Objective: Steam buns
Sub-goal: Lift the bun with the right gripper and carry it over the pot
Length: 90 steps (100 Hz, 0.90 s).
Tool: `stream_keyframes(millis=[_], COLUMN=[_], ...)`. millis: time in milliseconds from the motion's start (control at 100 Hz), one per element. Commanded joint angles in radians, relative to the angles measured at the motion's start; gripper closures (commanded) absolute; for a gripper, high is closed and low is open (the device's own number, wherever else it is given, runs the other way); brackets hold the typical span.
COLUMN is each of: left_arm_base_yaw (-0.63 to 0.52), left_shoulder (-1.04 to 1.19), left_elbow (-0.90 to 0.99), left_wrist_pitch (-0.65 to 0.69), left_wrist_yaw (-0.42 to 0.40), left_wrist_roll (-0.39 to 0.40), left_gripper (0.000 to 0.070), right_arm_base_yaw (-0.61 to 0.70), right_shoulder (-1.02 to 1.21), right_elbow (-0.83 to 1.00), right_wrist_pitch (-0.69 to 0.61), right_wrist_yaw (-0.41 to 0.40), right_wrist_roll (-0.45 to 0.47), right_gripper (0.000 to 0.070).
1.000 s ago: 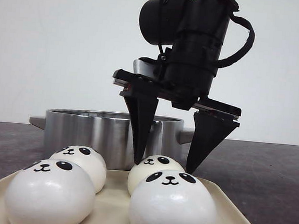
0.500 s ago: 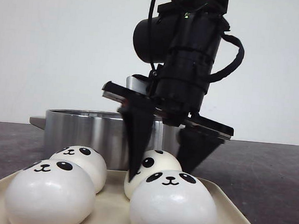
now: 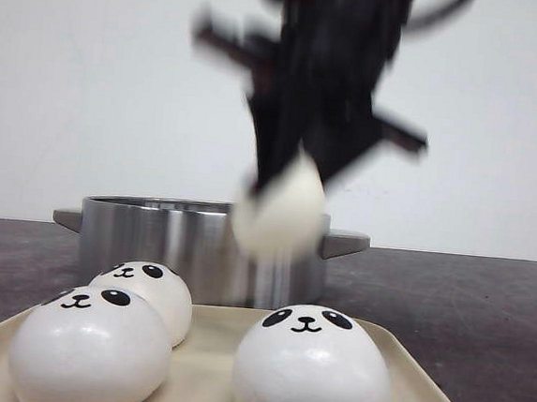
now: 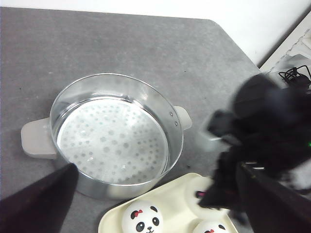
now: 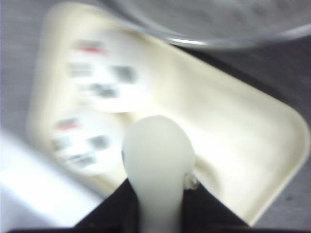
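Observation:
My right gripper (image 3: 284,195) is shut on a white bun (image 3: 279,216) and holds it in the air in front of the steel pot (image 3: 152,238), blurred by motion. In the right wrist view the bun (image 5: 158,150) is squeezed between the black fingers (image 5: 214,213). Three panda-faced buns stay on the cream tray (image 3: 209,346): front right (image 3: 312,369), front left (image 3: 86,350) and back left (image 3: 148,289). My left gripper (image 4: 155,167) is open and empty, high above the pot (image 4: 116,126) and the tray (image 4: 170,199).
The pot holds a perforated steamer plate (image 4: 112,141) with nothing on it and has two side handles (image 4: 36,138). It stands just behind the tray on a dark grey table (image 4: 121,43). The table's edge (image 4: 238,48) is well away from the pot.
My right gripper closed on the back right bun and lifted it off the tray, up to above the pot's rim height. The other three buns have not moved.

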Motion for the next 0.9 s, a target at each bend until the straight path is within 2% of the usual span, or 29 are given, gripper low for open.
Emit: stream_keyframes(millis=[0, 130, 250, 320, 430, 660, 890], left_arm_base_yaw=[-0.007, -0.007, -0.007, -0.007, -0.007, -0.007, -0.007], left_shoulder=[0.005, 0.005, 0.005, 0.005, 0.005, 0.005, 0.005], left_elbow=[0.02, 0.02, 0.02, 0.02, 0.02, 0.02, 0.02], left_wrist_pitch=[0.011, 0.011, 0.011, 0.011, 0.011, 0.011, 0.01], left_wrist_yaw=[-0.002, -0.002, -0.002, -0.002, -0.002, -0.002, -0.002], left_wrist_roll=[0.015, 0.015, 0.015, 0.015, 0.016, 0.015, 0.015], left_gripper=[0.0066, 0.0066, 0.0066, 0.0066, 0.0066, 0.0067, 0.0067], right_arm_base_yaw=[0.019, 0.024, -0.012, -0.047, -0.122, -0.232, -0.264], right_shoulder=[-0.029, -0.079, -0.074, -0.052, 0.005, 0.228, 0.431], right_elbow=[0.045, 0.124, 0.217, 0.255, 0.301, 0.454, 0.564], right_wrist_pitch=[-0.007, -0.003, 0.025, 0.08, 0.158, 0.16, 0.147], right_wrist_yaw=[-0.01, 0.003, 0.108, 0.132, 0.095, -0.031, -0.033], right_wrist_roll=[-0.039, -0.103, -0.175, -0.207, -0.206, -0.211, -0.217], right_gripper=[0.0693, 0.0693, 0.0693, 0.0693, 0.0694, 0.0694, 0.0694])
